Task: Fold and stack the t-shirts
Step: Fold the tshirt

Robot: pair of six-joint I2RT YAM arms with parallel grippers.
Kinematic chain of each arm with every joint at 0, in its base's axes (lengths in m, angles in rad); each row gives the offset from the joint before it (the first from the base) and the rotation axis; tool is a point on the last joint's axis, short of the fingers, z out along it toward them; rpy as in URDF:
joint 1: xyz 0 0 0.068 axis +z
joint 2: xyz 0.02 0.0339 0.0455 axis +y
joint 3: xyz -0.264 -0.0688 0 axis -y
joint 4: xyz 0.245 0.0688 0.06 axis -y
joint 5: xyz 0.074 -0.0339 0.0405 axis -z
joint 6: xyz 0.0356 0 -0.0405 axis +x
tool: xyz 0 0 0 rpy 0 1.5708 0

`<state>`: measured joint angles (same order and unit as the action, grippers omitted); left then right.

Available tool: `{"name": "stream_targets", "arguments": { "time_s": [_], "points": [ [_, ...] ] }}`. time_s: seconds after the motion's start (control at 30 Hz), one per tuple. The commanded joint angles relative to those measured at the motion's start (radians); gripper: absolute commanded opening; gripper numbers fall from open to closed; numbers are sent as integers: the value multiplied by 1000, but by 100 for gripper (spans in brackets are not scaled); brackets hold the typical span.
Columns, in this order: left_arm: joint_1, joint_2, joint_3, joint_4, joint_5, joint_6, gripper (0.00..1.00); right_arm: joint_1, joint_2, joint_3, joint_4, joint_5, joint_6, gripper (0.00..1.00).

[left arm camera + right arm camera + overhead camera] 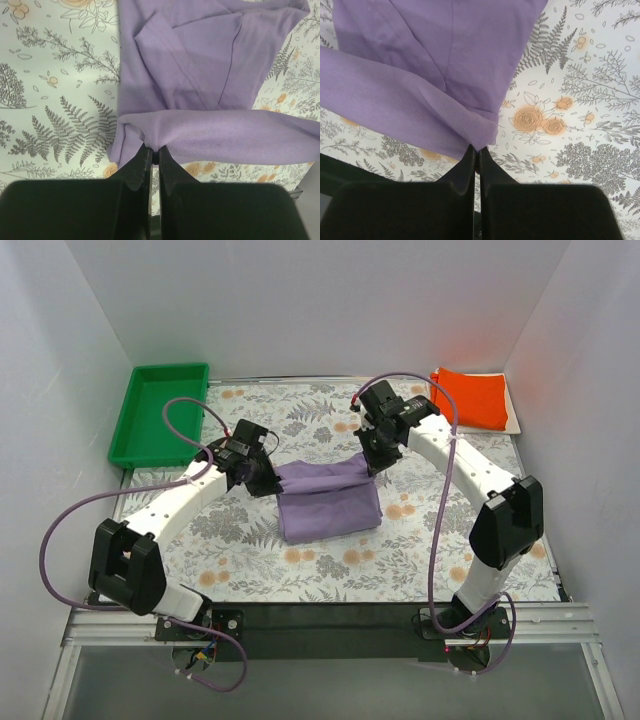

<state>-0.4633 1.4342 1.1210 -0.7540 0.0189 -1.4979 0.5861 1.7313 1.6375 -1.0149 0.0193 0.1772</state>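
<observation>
Fabric of the purple shirt lies mid-table, one edge stretched between your left gripper and right gripper, both clamped on it. The orange shirt sits folded far right. You have a floral tablecloth beneath, a green tray far left and white walls around.

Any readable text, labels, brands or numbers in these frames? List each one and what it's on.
None can be read in any view.
lavender t-shirt: plain, no print or tag showing.
orange t-shirt: plain.
green tray: no label visible.
tablecloth: fern and flower pattern only, no lettering.
left arm and right arm: no legible markings.
</observation>
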Motion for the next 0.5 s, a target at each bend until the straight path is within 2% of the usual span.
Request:
{"name": "stream_targets", "arguments": {
  "time_s": [0.0, 0.47],
  "points": [
    [21, 21, 20, 53, -30, 36, 0, -31, 33, 50, 53, 15, -45, 1],
    [75, 163, -7, 197, -62, 74, 0, -74, 168, -28, 259, 19, -50, 1]
  ]
}}
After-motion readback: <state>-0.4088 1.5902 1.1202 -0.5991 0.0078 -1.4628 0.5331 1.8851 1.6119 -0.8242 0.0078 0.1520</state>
